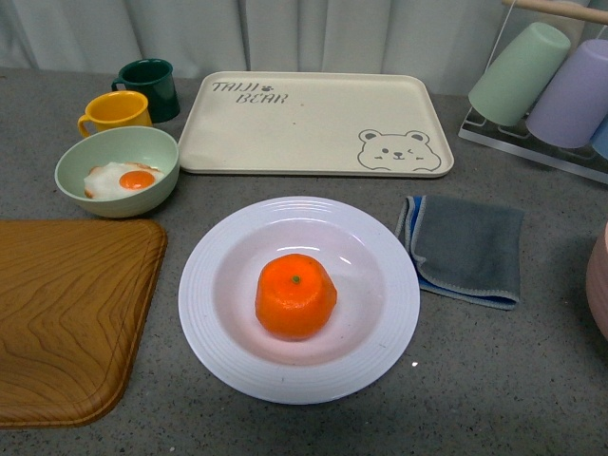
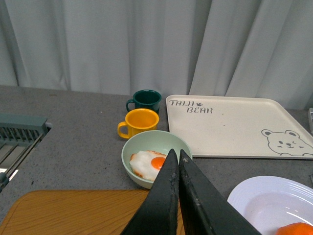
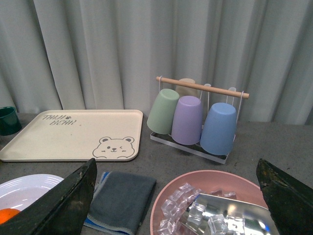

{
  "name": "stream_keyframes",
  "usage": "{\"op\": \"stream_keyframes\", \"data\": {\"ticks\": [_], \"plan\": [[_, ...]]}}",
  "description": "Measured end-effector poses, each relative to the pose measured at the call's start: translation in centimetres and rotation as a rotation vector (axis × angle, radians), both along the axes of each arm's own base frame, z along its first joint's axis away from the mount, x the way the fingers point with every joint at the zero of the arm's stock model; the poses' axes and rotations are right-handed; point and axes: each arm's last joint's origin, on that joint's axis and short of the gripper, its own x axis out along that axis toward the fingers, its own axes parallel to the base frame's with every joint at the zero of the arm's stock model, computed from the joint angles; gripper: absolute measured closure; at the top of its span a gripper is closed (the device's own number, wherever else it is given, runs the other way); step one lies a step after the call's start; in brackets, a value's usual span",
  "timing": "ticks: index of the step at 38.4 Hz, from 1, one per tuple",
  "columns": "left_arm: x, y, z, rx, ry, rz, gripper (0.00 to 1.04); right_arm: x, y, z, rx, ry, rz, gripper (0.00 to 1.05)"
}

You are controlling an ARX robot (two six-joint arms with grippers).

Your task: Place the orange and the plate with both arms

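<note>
- Nearest the front camera, the white plate [image 1: 394,285] sits on the grey counter [image 1: 494,380], with the orange [image 1: 295,296] resting at its centre.
- Left gripper [image 2: 178,152] is pinched closed and empty; right gripper [image 3: 175,166] is spread wide and empty.
- The task looks only just begun.
- The beige tray [image 1: 313,123] behind reads "TAIJI BEAR".

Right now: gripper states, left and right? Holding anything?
Left gripper: shut, fingers pressed together with nothing between them.
Right gripper: open wide, holding nothing.
</note>
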Motion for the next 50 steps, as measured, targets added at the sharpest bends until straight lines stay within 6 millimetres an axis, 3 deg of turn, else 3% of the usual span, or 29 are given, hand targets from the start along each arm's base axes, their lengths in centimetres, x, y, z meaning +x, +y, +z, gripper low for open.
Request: {"op": "stream_keyframes", "data": {"ticks": [11,50], "plan": [[-2.0,1.6,1.4,0.0,-0.004,0.01,1.01,0.0,0.0,0.0,0.0,0.0,0.0,0.09],[-5.4,1.6,2.0,0.0,-0.025,0.003,1.01,0.0,0.0,0.0,0.0,0.0,0.0,0.09]]}}
